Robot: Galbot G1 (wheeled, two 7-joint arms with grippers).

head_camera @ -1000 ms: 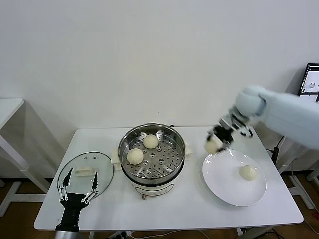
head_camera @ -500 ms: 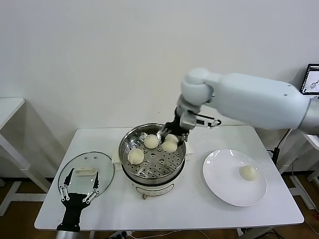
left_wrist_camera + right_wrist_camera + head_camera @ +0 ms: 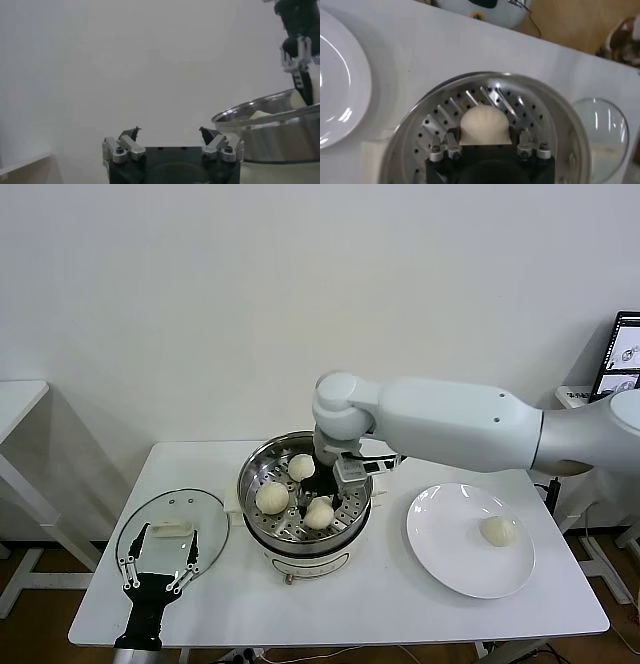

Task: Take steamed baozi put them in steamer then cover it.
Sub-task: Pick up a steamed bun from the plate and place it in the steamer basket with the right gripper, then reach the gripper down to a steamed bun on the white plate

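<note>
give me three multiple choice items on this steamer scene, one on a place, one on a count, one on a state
1. Where is the glass lid?
A. on the steamer
B. on the table, on the robot's left of the steamer
C. on the white plate

2. How many baozi lie on the white plate?
A. one
B. two
C. none

3. How does the left gripper stand?
A. shut on the lid handle
B. shut on a baozi
C. open over the lid

Answers:
1 B, the lid lies flat on the table beside the steamer.
2 A, a single baozi on the plate shows there.
3 C, its fingers are spread apart with nothing between them.
</note>
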